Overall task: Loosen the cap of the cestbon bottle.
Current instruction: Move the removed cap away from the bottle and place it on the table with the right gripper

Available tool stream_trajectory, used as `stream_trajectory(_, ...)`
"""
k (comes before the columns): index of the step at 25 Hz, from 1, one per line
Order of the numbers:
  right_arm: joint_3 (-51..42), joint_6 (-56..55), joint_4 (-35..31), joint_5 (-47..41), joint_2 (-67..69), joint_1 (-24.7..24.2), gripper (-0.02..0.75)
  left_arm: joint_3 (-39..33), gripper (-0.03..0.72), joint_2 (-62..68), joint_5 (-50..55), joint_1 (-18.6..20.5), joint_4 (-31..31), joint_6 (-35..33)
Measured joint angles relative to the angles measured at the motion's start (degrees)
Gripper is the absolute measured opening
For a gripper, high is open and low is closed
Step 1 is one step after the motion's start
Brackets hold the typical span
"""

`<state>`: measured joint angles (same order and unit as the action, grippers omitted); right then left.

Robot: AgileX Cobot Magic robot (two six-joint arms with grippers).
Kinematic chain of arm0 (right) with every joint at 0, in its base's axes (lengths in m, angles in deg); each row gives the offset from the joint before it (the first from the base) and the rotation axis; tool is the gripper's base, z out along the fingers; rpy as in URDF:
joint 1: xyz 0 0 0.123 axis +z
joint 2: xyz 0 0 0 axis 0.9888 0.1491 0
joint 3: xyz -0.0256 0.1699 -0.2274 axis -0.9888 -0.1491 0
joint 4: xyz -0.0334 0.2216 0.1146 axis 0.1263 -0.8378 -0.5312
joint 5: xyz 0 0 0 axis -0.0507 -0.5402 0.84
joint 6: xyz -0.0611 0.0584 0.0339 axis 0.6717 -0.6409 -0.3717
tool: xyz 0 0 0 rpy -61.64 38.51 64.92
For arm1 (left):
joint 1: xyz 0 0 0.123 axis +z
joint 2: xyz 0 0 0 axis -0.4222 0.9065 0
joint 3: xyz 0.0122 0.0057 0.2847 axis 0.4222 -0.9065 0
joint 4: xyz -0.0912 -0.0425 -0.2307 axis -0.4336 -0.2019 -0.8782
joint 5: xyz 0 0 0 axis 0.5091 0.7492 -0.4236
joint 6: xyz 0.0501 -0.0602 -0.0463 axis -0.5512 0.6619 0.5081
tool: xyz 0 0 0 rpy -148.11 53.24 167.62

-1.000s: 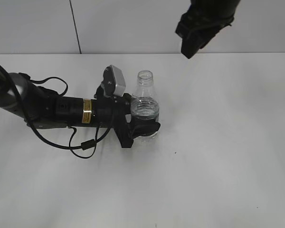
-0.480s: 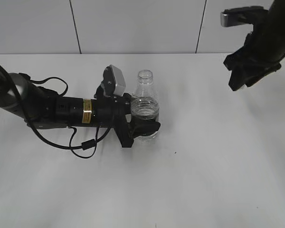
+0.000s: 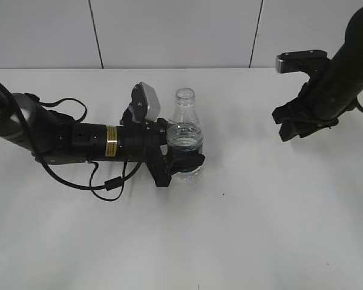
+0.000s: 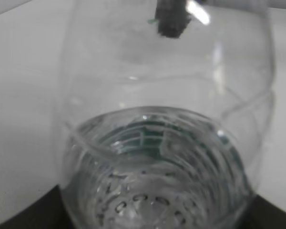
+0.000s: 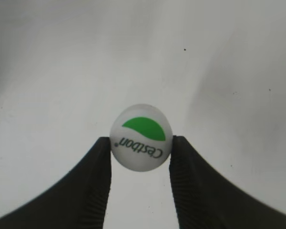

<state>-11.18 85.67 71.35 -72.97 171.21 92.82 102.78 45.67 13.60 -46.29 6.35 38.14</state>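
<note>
**Item record: cap off, bottle held, cap carried aside**

Bottles: one. The cestbon bottle [image 3: 184,136] stands upright near centre of the white counter [image 3: 242,229], neck open, some water in the base. The left gripper [image 3: 180,158] is clamped round its lower body from the 9 o'clock side.

Caps: one. The cap [image 5: 141,137], white with a green half-circle and "Cestbon" lettering, sits pinched between the two pads of the right gripper [image 5: 140,157], printed top facing the wrist camera. In the exterior view this gripper [image 3: 296,121] hangs well apart from the bottle, toward 3 o'clock; the cap itself is hidden there.

Arms: two. Grippers: two, both closed on something.

Step in hand, by judgement: the loosening looks complete and the cap is being taken clear. To finish well, lower the cap flat onto bare counter before releasing, so it does not roll, and keep the bottle hold steady to avoid spilling water.
</note>
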Motion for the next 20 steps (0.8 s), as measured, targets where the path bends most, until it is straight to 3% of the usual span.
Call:
stream_trajectory(16, -0.13, -0.11, -0.47, 2.44, 6.5, 0.0, 0.295, 0.0, 0.409, 0.0, 0.05, 0.0, -0.16, 0.0)
stream_trajectory(20, -0.2, -0.11, -0.47, 2.49, 6.55, 0.0, 0.366, 0.0, 0.409, 0.0, 0.05, 0.0, -0.22, 0.0)
